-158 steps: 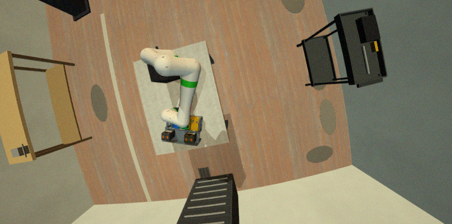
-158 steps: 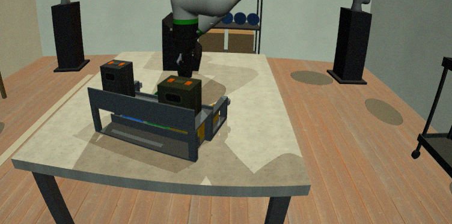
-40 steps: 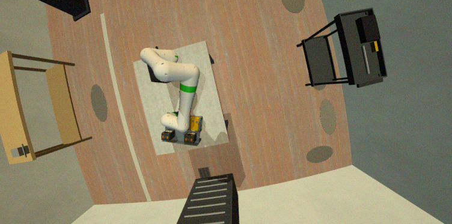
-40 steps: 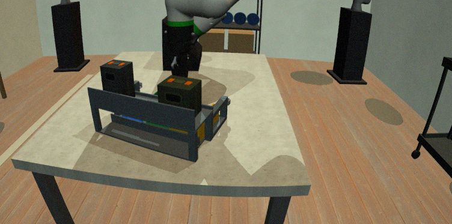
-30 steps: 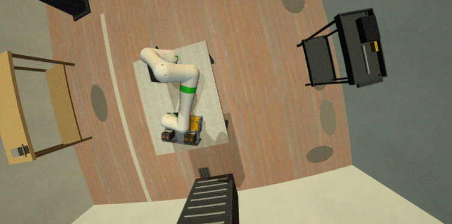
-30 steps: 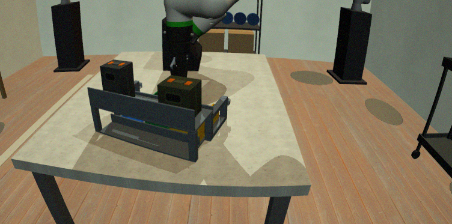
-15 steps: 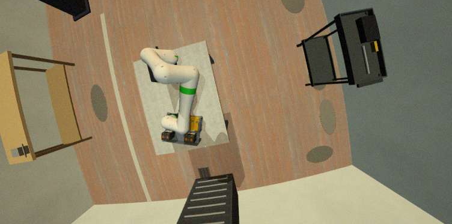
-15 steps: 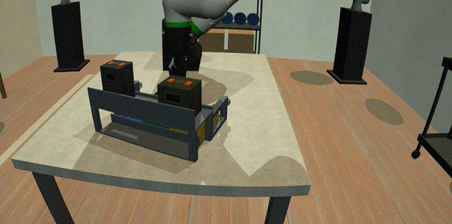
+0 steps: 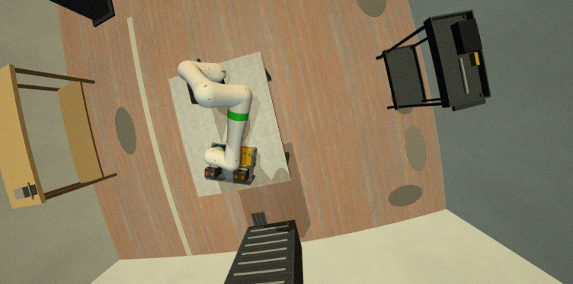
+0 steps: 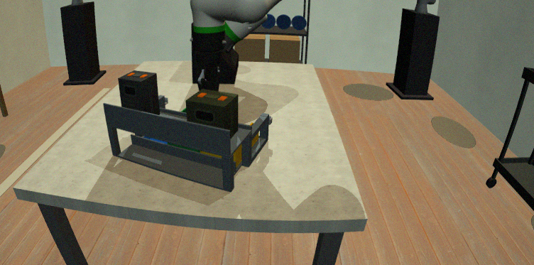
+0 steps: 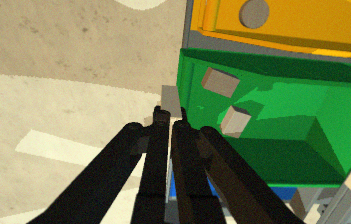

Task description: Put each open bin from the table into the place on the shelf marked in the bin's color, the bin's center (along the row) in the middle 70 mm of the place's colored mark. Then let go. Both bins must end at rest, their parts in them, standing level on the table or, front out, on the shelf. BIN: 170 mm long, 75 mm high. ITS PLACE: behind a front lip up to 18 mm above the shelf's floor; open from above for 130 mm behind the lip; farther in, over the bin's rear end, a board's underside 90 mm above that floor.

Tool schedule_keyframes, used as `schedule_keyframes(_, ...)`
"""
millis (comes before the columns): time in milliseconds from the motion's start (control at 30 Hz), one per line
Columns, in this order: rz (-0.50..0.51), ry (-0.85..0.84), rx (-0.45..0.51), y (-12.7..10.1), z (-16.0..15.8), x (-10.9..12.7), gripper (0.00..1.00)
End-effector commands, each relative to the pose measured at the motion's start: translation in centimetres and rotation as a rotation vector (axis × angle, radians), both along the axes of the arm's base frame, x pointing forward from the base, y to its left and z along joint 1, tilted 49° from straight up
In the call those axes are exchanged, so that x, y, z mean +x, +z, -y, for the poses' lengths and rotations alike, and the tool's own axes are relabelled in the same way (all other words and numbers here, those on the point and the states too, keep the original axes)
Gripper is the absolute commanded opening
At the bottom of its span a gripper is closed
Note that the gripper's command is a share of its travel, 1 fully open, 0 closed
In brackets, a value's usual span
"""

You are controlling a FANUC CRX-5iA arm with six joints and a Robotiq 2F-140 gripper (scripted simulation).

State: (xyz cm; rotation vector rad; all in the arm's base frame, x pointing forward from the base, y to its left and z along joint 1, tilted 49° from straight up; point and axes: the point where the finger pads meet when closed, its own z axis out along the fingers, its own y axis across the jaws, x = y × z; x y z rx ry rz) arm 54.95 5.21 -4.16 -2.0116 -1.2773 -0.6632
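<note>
Green bin (image 10: 184,110) (image 11: 286,150) lies at the shelf (image 9: 230,180) (image 10: 160,121) (image 11: 188,37). Going left to right in the wrist view: first the gripper (image 10: 209,85) (image 11: 168,97), fingers clenched on nothing, then the bin's near end just beside the tips, its long axis running away rightward, roughly level with the yellow bin (image 9: 248,157) (image 11: 296,25). Contact I cannot tell; a push along that axis looks likely, and an off-centre one could skew it

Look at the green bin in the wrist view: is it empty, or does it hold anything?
Not empty: the green bin holds two small grey-brown blocks, seen through its open top.
</note>
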Motion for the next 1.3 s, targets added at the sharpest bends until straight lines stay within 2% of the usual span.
schedule_keyframes(0, 0.000, 0.000, 0.000, 0.0, 0.1, 0.2, 0.00)
schedule_keyframes(1267, 0.000, 0.000, 0.000, -0.3, 0.4, 1.2, 0.00)
